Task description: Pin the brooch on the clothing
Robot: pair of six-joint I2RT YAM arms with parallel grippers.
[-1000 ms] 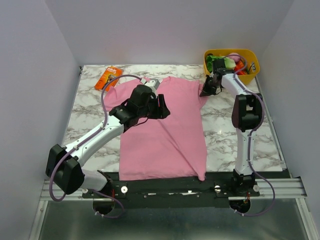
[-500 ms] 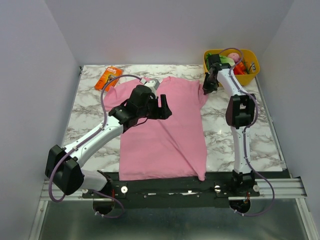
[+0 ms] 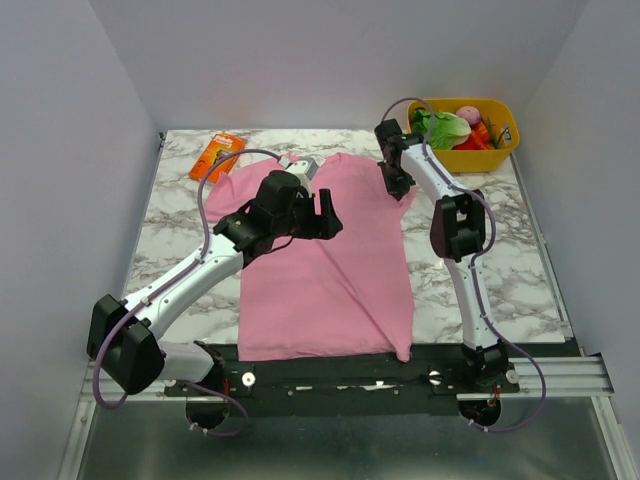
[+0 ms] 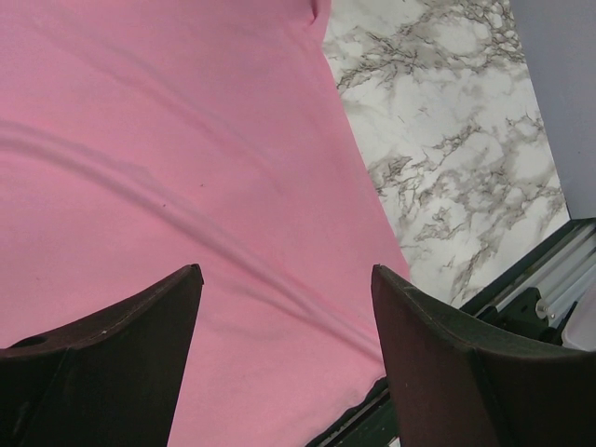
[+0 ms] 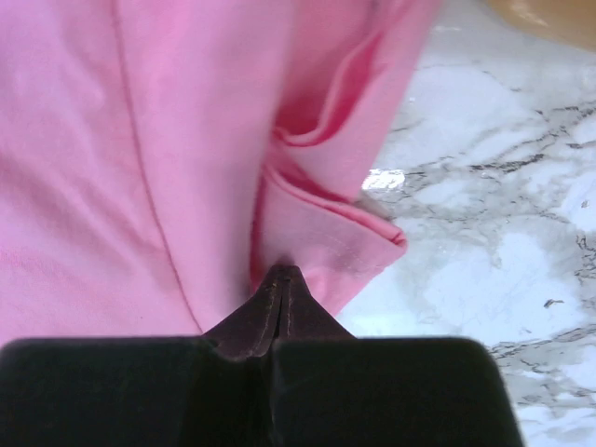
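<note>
Marble tabletop [image 3: 180, 230] carries one pink T-shirt [image 3: 330, 270], spread flat mid-table, and one orange package [image 3: 217, 156]. One yellow bin [image 3: 480, 158] at the far right holds colourful items, one leafy green [image 3: 445, 128]. Left gripper [image 4: 284, 272] gapes over the shirt; right gripper [image 5: 282, 272] is pinched closed above its sleeve.

You see a table [image 3: 180, 230] with a white top veined in grey, like marble. Three plain walls close it in: the back wall [image 3: 330, 60], the left wall [image 3: 60, 150] and the right wall [image 3: 600, 150], all pale grey with a light violet tone. At the near edge a black bar [image 3: 330, 372] lies across, with a silver rail [image 3: 570, 375] along it. Below is a dull metal sheet [image 3: 340, 440]. The light is soft and even, and the shadows are weak.
</note>
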